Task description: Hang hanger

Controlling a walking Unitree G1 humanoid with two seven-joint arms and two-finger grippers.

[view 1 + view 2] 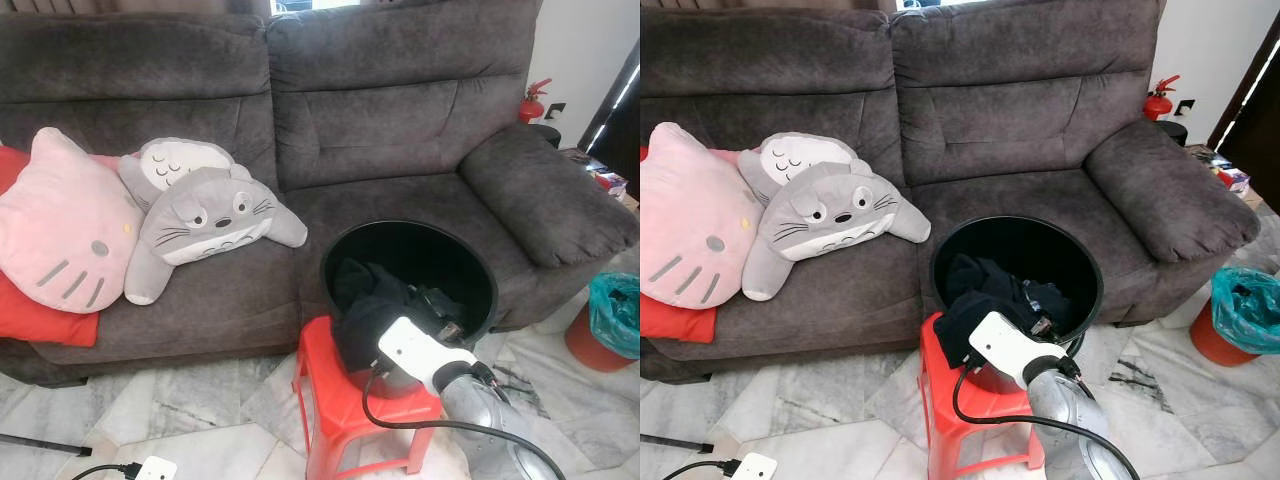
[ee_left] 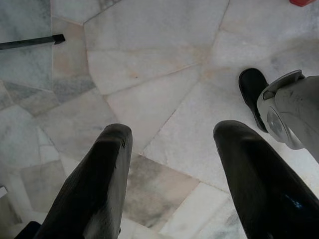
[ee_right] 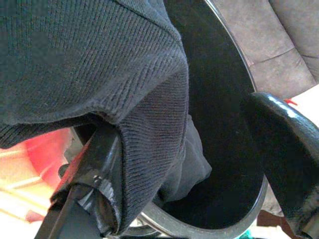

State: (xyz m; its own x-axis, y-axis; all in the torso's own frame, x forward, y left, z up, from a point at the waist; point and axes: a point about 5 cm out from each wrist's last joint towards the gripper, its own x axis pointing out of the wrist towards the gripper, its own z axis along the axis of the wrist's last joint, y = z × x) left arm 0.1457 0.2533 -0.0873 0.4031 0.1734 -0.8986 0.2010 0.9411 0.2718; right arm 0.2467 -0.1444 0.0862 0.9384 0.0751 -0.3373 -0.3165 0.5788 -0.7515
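Note:
A black bucket (image 1: pixel 420 248) stands on a red plastic stool (image 1: pixel 325 400) in front of a grey sofa. Dark clothes (image 1: pixel 365 305) lie inside it and spill over its near rim. My right arm, with its white wrist housing (image 1: pixel 420 352), reaches into the bucket from the near side. In the right wrist view my right gripper (image 3: pixel 189 119) is open: a dark knit garment (image 3: pixel 99 64) drapes over one finger, and the other finger (image 3: pixel 286 149) stands apart over the bucket's inside. My left gripper (image 2: pixel 172 132) hangs open above the marble floor.
The grey sofa (image 1: pixel 400 130) carries two grey plush toys (image 1: pixel 210 215) and a pink cat cushion (image 1: pixel 60 225). A red bin with a teal liner (image 1: pixel 610 320) stands at the right. The white housing of my left gripper is above the floor. Part of my right arm is nearby.

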